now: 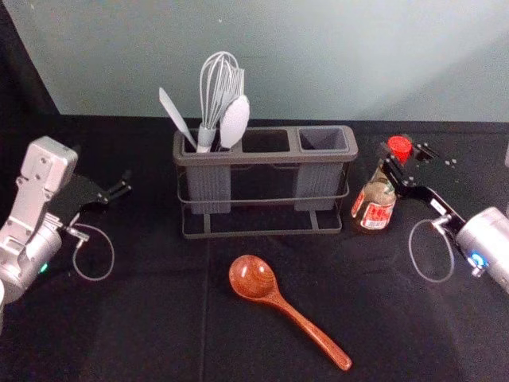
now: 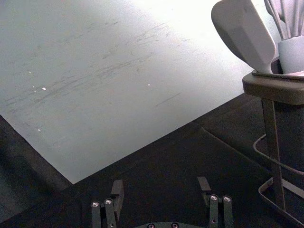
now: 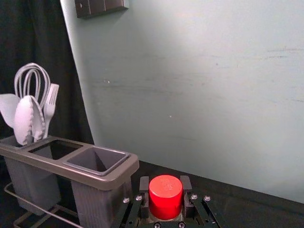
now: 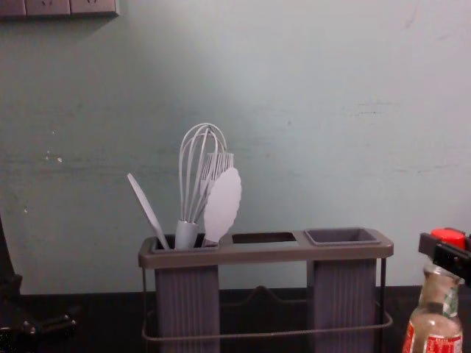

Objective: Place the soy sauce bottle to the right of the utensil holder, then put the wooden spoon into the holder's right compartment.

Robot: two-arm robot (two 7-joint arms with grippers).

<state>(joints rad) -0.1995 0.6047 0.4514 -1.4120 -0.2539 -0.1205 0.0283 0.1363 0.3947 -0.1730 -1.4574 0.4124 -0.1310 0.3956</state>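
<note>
The soy sauce bottle (image 1: 374, 207) stands close beside the holder's right end, its red cap (image 3: 165, 195) between the fingers of my right gripper (image 1: 404, 164). In the right wrist view, both fingers of the right gripper (image 3: 165, 190) press against the cap's sides. Whether the bottle's base touches the table, I cannot tell. The utensil holder (image 1: 266, 158) has its right compartment (image 1: 324, 139) empty. On the cloth in front of it lies the wooden spoon (image 1: 253, 278), handle toward the near right. My left gripper (image 1: 119, 189) is left of the holder; in its wrist view, the left gripper (image 2: 161, 190) is open, holding nothing.
A whisk (image 4: 199, 173) and other pale utensils stand in the holder's left compartment. The middle slot (image 1: 266, 141) lies between the two cups. Black cloth (image 1: 143, 318) covers the table, and a pale wall (image 1: 318, 64) rises behind it.
</note>
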